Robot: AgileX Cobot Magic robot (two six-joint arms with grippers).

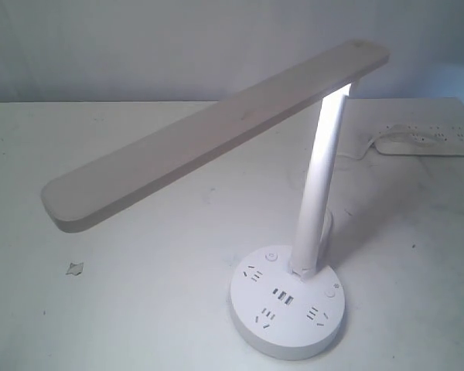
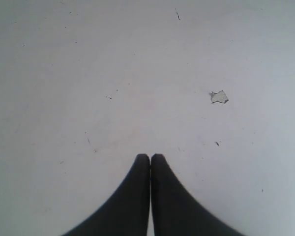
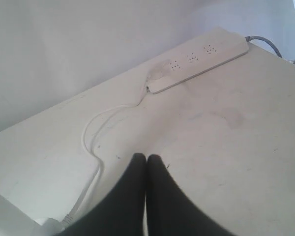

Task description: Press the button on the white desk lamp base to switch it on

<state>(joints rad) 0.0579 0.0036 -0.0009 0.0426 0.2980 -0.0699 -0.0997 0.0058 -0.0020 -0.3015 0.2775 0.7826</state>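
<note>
White plastic on a white table [image 1: 139, 325]: the white desk lamp [image 1: 216, 131] stands on its white desk lamp base [image 1: 288, 332], a thick disc, and I place everything from that base. The slim stem [image 1: 317, 193] rises from the base's far side, and the long bar head [image 1: 178, 158] slants away over the table to the base's left. On the base's top, just left of the stem's foot, sits the button [image 1: 271, 256], small and ringed. A second button [image 1: 330, 292] sits right of the stem's foot. I cannot make out which one carries the sun mark, so taking the ringed one is a guess. Neither arm shows in the exterior view. The left gripper [image 2: 150, 156] has its fingers pressed together, holding nothing, above bare table near a small scrap [image 2: 219, 97] that lies well left of the base. The right gripper [image 3: 146, 157] is likewise clenched and empty, facing the power strip [image 3: 199, 59] that lies beyond the base to its right, with a cord [image 3: 91, 132] leading from it. From the left gripper, the button lies rightward with nothing between. From the right, the stem stands in the way, so I'd judge the left arm has the cleaner line down onto it.
</note>
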